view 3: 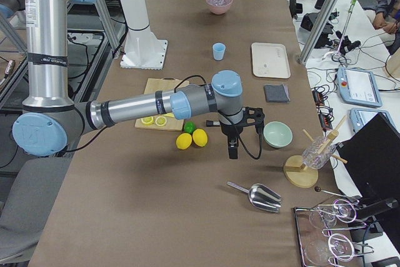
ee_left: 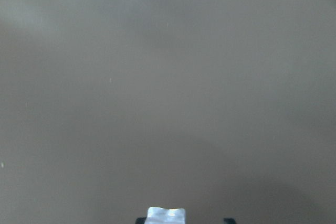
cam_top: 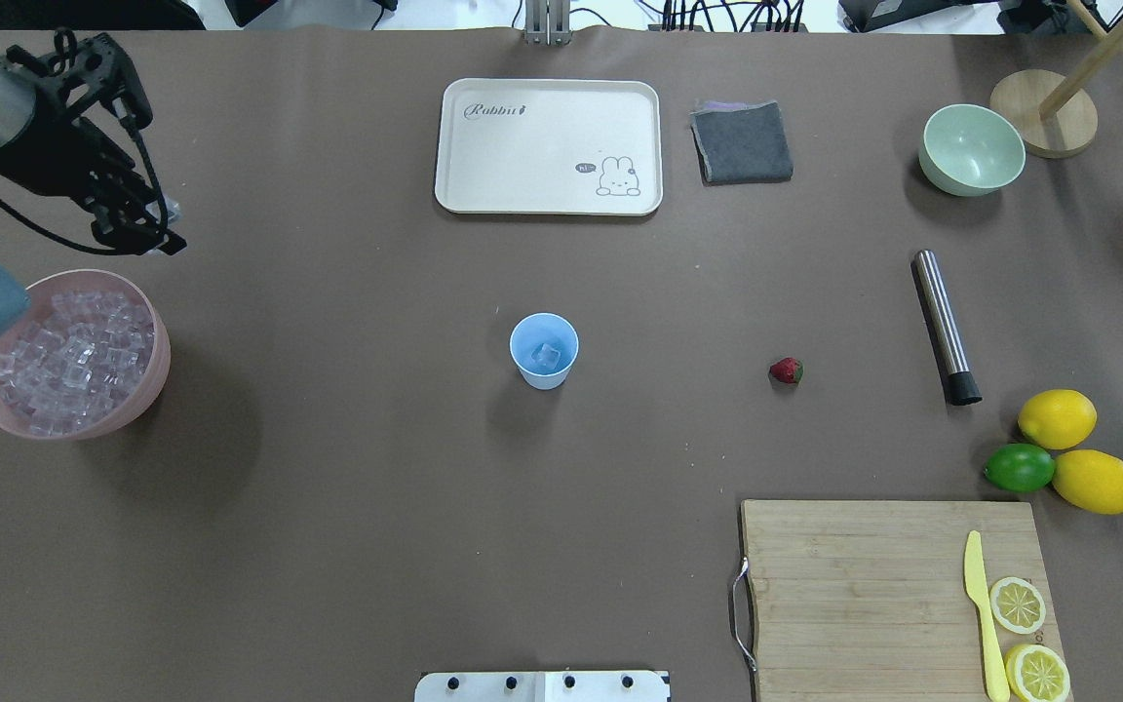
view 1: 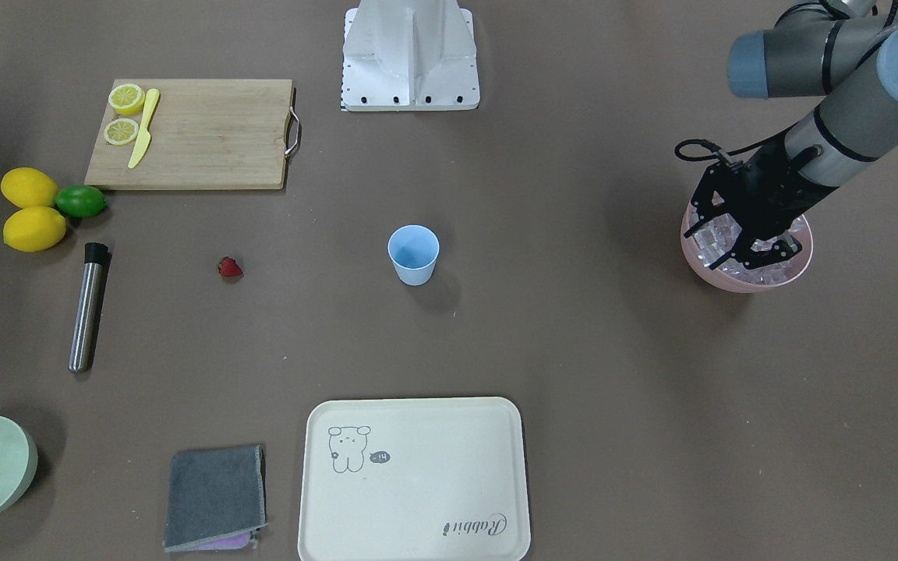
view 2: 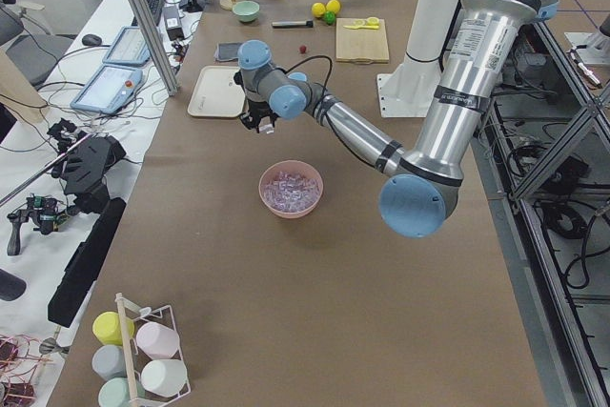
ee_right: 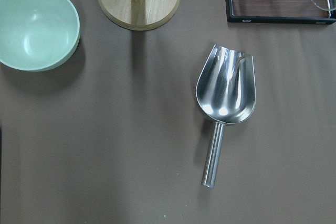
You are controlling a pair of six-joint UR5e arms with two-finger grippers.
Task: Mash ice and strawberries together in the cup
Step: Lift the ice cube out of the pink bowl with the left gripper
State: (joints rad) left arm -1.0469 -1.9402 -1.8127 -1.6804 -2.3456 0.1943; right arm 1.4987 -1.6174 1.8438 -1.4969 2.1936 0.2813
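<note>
Ice-loading step: the left gripper (cam_top: 154, 232) seems clenched on one ice (ee_left: 165, 215) cube, with the bowl (cam_top: 158, 382) below it. Next it must carry the cube sideways to the cup (cam_top: 544, 353), well apart, with the strawberry (cam_top: 786, 370) farther still. The right gripper (view 3: 232, 148) jaws are wide open.

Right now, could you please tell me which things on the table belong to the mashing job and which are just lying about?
For the job: cup, strawberry, ice in the pink bowl, one cube in the left gripper, steel rod (probably the masher).

Lying about: tray, grey cloth, green bowl, lemons, lime, cutting board, yellow knife, scoop.
</note>
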